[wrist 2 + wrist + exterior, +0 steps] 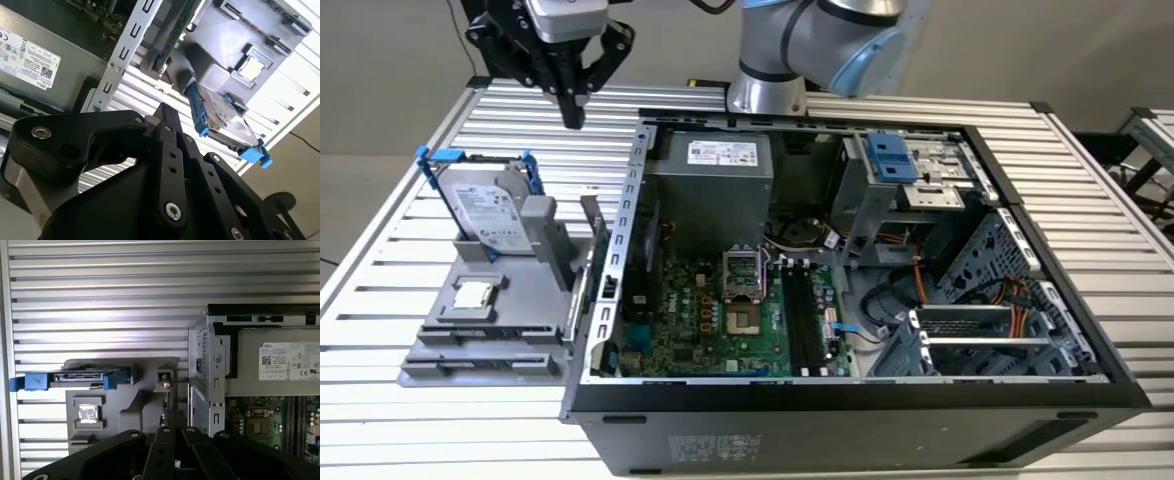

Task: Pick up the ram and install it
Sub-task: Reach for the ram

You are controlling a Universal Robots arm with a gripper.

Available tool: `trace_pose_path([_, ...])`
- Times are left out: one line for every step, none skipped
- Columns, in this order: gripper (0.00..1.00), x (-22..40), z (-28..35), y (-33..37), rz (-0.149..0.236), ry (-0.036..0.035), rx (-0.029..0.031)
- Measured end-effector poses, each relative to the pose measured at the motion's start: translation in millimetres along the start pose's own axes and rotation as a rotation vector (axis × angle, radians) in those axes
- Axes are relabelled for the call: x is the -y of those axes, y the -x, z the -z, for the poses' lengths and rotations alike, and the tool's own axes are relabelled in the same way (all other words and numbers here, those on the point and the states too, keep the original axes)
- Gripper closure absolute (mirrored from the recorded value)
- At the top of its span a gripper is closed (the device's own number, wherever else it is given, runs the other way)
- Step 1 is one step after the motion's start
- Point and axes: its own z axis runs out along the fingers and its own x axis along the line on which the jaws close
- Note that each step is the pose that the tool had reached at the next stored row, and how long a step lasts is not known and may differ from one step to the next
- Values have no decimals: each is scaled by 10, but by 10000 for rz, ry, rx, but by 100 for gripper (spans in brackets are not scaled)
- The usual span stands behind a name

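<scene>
- Slatted metal surface point(427, 420) in the exterior view carries an open computer case point(854, 400) and, on that view's left, a grey holder point(480, 340).
- The ram point(592, 225) stands on edge in the holder, at its near end in the exterior view.
- The jaws hang above the surface, well apart from the ram, pressed together and empty.
- In the second wrist view, the ram point(174, 34) sits at the top right.
- In the first wrist view, the hard drive point(77, 379) stands in the holder.
</scene>
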Motion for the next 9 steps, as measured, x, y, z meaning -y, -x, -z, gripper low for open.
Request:
trace_pose_path([100, -2, 0, -19, 0, 0, 0])
trace_pose_path([100, -3, -1, -38, 0, 0, 0])
trace_pose_path([100, -5, -1, -60, 0, 0, 0])
trace_pose_path([100, -6, -1, -80, 0, 0, 0])
trace_pose_path([100, -8, -1, -102, 0, 0, 0])
trace_pose_path([100, -10, -1, -123, 0, -1, 0])
trace_pose_path([100, -11, -1, -143, 0, 0, 0])
trace_pose_path([100, -12, -2, -163, 1, 0, 0])
trace_pose_path([100, -14, -2, -182, 1, 1, 1])
